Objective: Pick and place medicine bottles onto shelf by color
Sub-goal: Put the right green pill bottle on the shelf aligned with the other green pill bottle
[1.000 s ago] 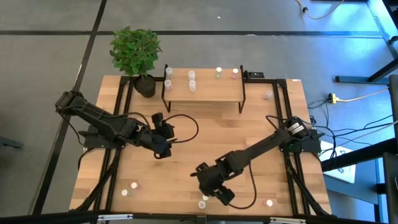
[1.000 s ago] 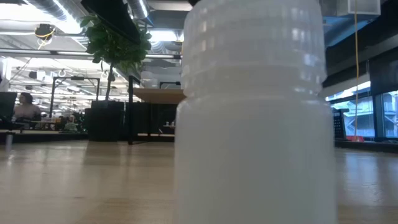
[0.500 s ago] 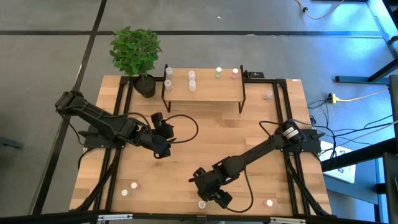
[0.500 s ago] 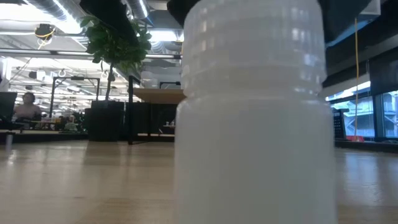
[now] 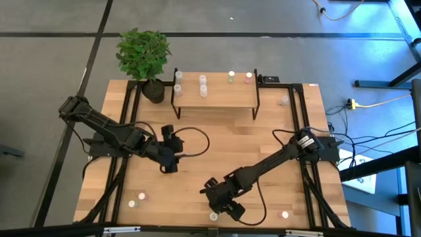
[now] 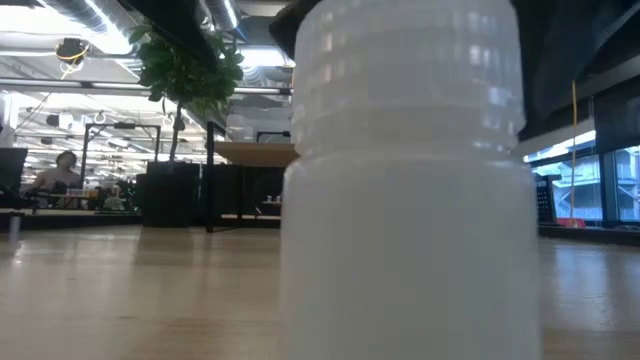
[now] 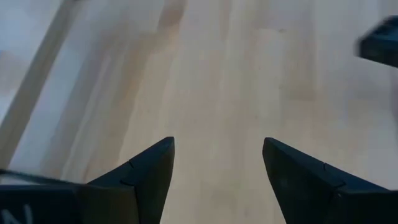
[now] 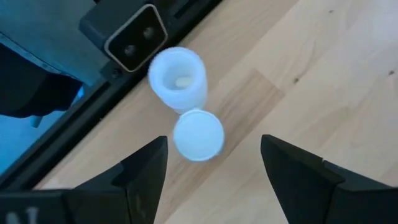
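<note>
Two white-capped medicine bottles (image 8: 198, 134) (image 8: 177, 78) stand upright on the table at its near edge, close to the low camera's box (image 8: 134, 37). One of them fills the low view (image 6: 405, 180). My right gripper (image 8: 213, 140) (image 5: 220, 204) hovers open above them, its fingers on either side of the nearer cap and apart from it. My left gripper (image 7: 217, 146) (image 5: 170, 162) is open over bare wood left of the table's middle. The shelf (image 5: 214, 95) at the far edge carries several bottles.
A potted plant (image 5: 143, 56) stands left of the shelf. Loose bottles stand near the front left (image 5: 141, 196) (image 5: 131, 204), at the front right (image 5: 284, 214) and right of the shelf (image 5: 284, 100). The black table frame (image 5: 301, 125) runs along the sides.
My right gripper has sunk and edged toward the table's near edge, over the white-capped bottles; its dark shape has come into the top of the low view. It has stayed open. The bottles have not moved.
</note>
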Robot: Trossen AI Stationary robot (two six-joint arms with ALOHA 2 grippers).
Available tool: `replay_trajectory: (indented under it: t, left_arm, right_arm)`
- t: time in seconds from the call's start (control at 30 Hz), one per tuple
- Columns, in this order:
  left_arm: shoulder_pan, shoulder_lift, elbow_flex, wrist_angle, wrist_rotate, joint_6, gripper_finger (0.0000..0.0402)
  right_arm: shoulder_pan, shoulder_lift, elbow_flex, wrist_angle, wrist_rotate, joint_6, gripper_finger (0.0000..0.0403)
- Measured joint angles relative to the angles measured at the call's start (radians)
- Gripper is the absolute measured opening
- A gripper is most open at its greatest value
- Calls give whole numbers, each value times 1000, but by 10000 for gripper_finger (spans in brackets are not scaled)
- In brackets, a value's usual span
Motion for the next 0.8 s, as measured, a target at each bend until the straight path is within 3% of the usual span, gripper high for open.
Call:
replay_trajectory:
  t: [0.5,0.8]
  left_arm:
    - [-204,-63,0,51,-25,-17,237]
    - [-263,-98,0,63,-67,-8,237]
  right_arm:
    - [8,15,0,32,10,0,261]
    - [8,25,0,55,0,4,261]
